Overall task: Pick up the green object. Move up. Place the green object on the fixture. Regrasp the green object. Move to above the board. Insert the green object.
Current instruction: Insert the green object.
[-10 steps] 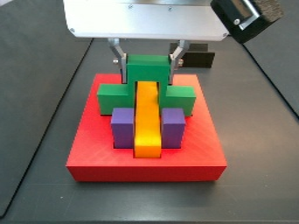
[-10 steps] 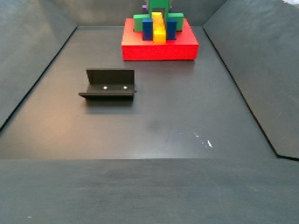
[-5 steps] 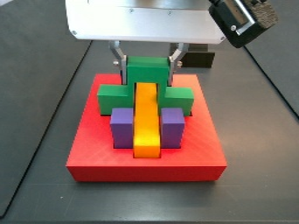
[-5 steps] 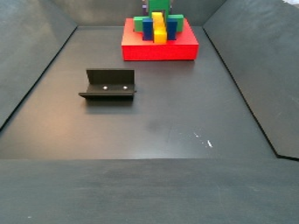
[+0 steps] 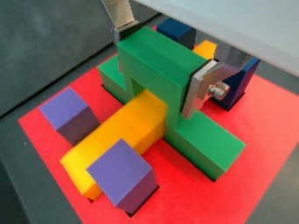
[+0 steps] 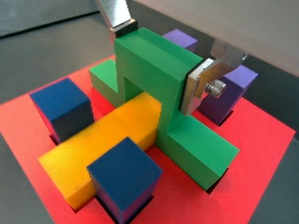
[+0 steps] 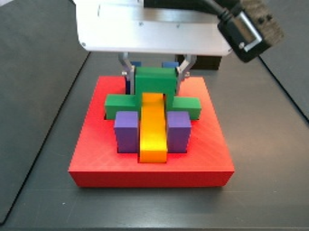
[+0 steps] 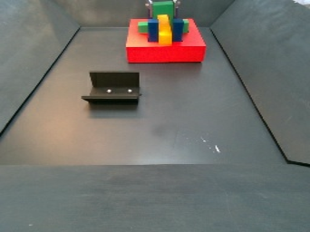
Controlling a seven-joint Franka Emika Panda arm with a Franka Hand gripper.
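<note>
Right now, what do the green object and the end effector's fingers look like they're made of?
The green object, straddling the yellow bar on the board, looks like matte plastic: uniform colour, crisp edges. The end effector grips it; its fingers look like brushed metal, silvery with a screw.
</note>
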